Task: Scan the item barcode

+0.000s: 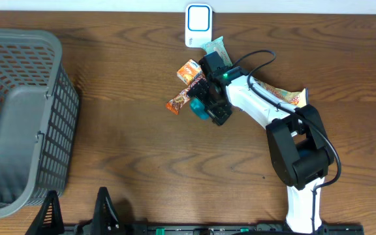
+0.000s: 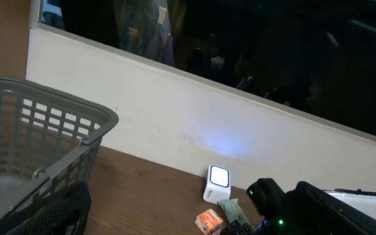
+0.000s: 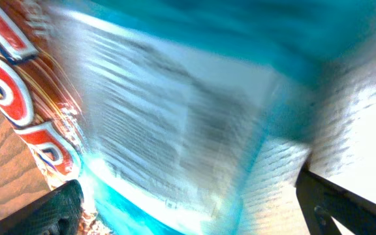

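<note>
At the left side of the table a grey basket [image 1: 18,117] is standing. Just right of it, at the near edge, the left gripper [image 1: 77,209] is resting with its 2 fingers apart and nothing between them. It is well apart from all the goods, so it is not the arm for this move.

Near the middle an orange snack bar [image 1: 175,104] and an orange packet [image 1: 188,70] are lying on the wood. Behind them, at the far edge of the table, the white scanner [image 1: 198,23] is standing with its window lit.

The task's thing, a teal packet [image 1: 201,111], is sitting right at the right gripper [image 1: 207,104], partly hidden under it. From here the scanner is lying straight toward the far edge, with the orange packet and a green packet [image 1: 217,47] between them.

In the right wrist view the teal packet is filling the picture, blurred, with its printed side facing the camera. Its long axis seems to be running slanted across the gap, but the blur is not letting me be sure. The fingers [image 3: 61,212] are showing far apart at the 2 lower corners. I cannot tell whether they are pressing on the packet or are free of it.

The right arm is reaching from its base at the near right edge, stretched up and left, its wrist bending down over the heap. Another packet [image 1: 282,96] is lying under the forearm.

I am judging that the printed side must be turned toward the scanner's window.
</note>
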`<state>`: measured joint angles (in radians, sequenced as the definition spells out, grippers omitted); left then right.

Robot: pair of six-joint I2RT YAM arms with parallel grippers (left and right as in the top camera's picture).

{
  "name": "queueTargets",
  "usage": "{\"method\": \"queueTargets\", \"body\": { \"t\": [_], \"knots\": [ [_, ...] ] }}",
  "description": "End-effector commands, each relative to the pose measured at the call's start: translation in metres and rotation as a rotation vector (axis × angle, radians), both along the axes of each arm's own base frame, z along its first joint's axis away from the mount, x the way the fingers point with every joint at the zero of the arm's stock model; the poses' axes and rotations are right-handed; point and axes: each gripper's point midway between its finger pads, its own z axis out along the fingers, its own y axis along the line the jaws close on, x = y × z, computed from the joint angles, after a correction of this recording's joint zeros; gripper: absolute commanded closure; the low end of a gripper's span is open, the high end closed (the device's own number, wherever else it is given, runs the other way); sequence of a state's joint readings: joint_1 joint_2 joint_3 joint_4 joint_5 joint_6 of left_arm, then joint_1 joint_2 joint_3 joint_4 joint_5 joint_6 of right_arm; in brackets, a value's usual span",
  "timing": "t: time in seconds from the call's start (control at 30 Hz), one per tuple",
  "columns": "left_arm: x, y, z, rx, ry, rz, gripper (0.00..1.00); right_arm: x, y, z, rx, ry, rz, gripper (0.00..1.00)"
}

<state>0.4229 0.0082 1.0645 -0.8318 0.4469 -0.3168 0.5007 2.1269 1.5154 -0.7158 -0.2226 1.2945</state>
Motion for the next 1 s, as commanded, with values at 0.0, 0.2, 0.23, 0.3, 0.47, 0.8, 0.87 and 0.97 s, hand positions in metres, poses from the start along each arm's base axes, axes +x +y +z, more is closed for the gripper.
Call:
{"method": "queueTargets", "body": {
  "t": [0.0,0.2,0.23,0.3,0.47,0.8,0.87,0.97],
  "knots": [
    [0.0,-0.002,0.0,0.012,-0.003,-0.007,0.02,-0.028,-0.003,-0.034,-0.019,0.137,-0.034,0.01],
    [0.0,-0.002,-0.001,0.012,-0.001,-0.007,0.02,-0.016,-0.01,-0.015,-0.046,0.041,0.039,0.01],
    [0.0,-0.002,-0.001,0.011,0.001,-0.007,0.02,-0.013,-0.013,-0.008,-0.061,0.011,0.053,0.01],
    [0.0,-0.002,-0.002,0.009,0.005,-0.007,0.02,-0.006,-0.023,0.006,-0.113,-0.052,0.066,0.01],
    [0.0,-0.002,-0.002,0.009,0.005,-0.007,0.02,0.009,-0.051,0.038,-0.262,-0.185,0.05,0.01],
    [0.0,-0.002,-0.002,0.009,0.004,-0.007,0.02,0.032,-0.039,0.001,-0.321,-0.289,0.372,0.01],
    [0.0,-0.002,-0.002,0.009,0.004,-0.007,0.02,0.028,-0.045,-0.018,-0.334,-0.241,0.375,0.01],
    [0.0,-0.002,-0.002,0.009,0.004,-0.007,0.02,0.023,-0.052,-0.032,-0.339,-0.194,0.374,0.07]
  ]
}}
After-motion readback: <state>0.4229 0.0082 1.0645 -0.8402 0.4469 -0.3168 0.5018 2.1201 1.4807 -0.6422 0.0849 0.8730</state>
